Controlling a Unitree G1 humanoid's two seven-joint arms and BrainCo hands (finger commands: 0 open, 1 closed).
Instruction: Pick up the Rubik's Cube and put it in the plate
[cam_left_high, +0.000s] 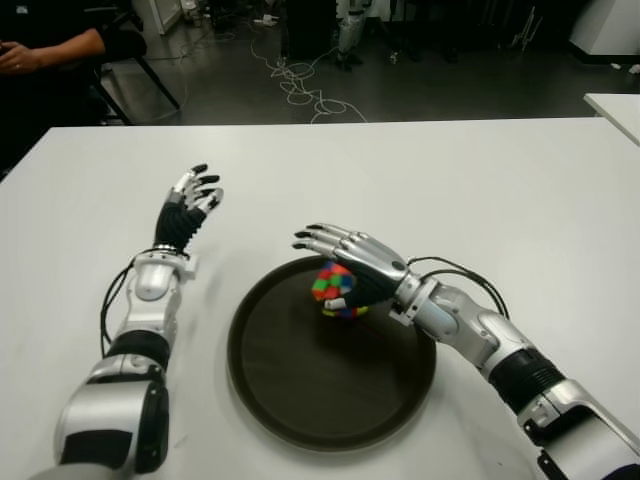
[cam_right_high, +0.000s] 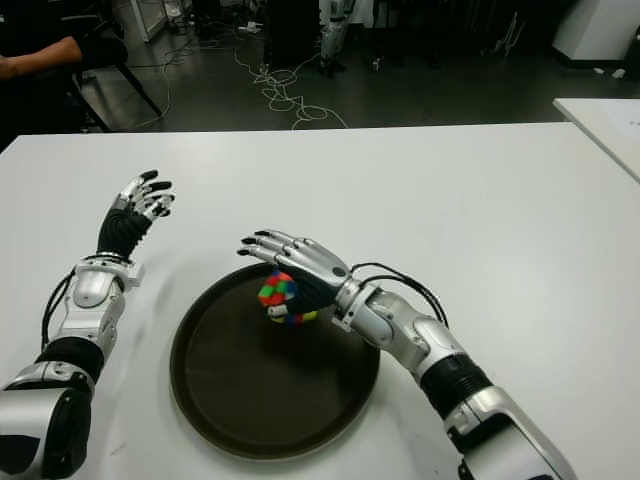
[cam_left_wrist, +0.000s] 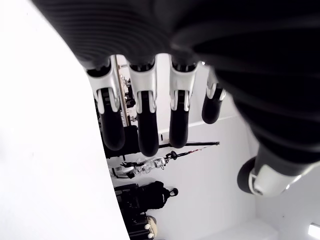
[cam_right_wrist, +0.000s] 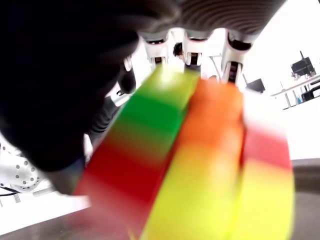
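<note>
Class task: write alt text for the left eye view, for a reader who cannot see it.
The right hand holds a multicoloured cube over the far rim of a dark round plate on a white table. The left hand shows left of the plate, fingers open, holding nothing.

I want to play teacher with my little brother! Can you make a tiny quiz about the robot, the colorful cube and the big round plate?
1. True or false: the Rubik's Cube is at the left hand.
2. The cube shows over which thing? A) bare table B) plate C) floor
3. Fill in: the left hand's fingers are ____ and hold nothing.

Key: 1. False, it sits against the palm of the right hand, whose fingers are stretched out. 2. B. 3. spread.
</note>
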